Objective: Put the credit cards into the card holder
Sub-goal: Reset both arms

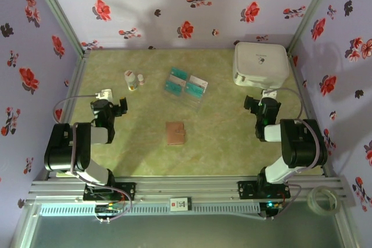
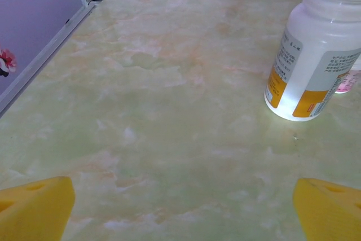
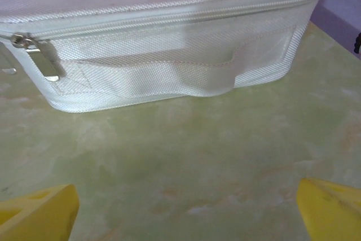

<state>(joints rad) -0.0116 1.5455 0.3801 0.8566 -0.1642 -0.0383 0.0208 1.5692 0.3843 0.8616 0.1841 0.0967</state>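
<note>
From above, finds the card holder (image 1: 175, 132) lying flat near the middle of the table (image 1: 145, 155), apart from everything else. At its 12 o'clock, a little way off, sees the credit cards (image 1: 186, 85) — teal and pale ones, laid close together in one cluster. Cannot count them with any certainty. At 10 o'clock from the holder, notes two small white bottles (image 1: 134, 79) standing side by side. At 2 o'clock, toward the far right corner, notes a large white case (image 1: 261, 62).

Places the left gripper (image 1: 112, 98) at 9 o'clock of the cards, near the bottles, and the right gripper (image 1: 260, 98) at 6 o'clock of the case, just beside its near edge. Puts both well apart from cards and holder.

Through the left wrist, catches yellow fingertips (image 2: 34, 210) spread wide at the bottom corners, released, with bare table between and a white bottle (image 2: 307, 55) at 2 o'clock. Through the right wrist, likewise — fingertips (image 3: 330, 210) splayed, gripping nothing, with the case's zipped side and strap handle at 12 o'clock.
</note>
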